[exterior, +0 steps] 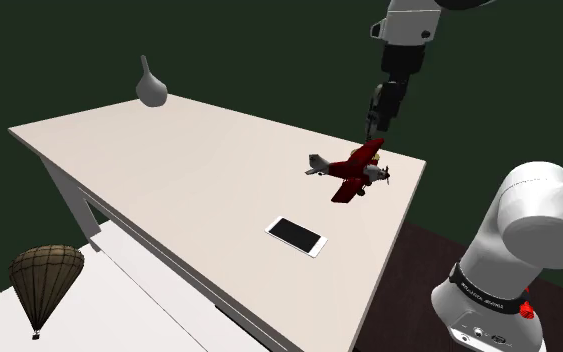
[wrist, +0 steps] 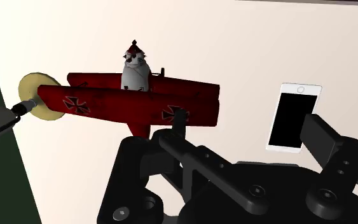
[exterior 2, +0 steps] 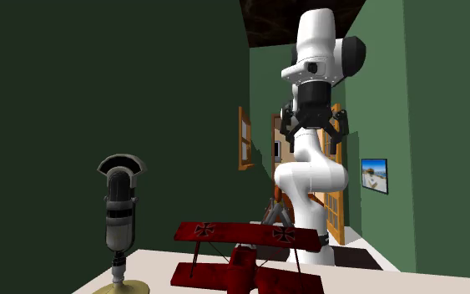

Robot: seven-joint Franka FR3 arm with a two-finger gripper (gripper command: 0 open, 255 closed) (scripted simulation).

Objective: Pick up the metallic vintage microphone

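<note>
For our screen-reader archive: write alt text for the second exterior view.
A microphone stands on the table at left, beside a red biplane. Behind, the white arm holds its open gripper high above them.

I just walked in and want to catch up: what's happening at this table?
A white Franka arm is after the vintage microphone, which stands upright at the table's edge beside a red toy biplane. The black gripper hangs open above the table, holding nothing, so the microphone is not yet grasped. A smartphone lies flat nearby.
</note>
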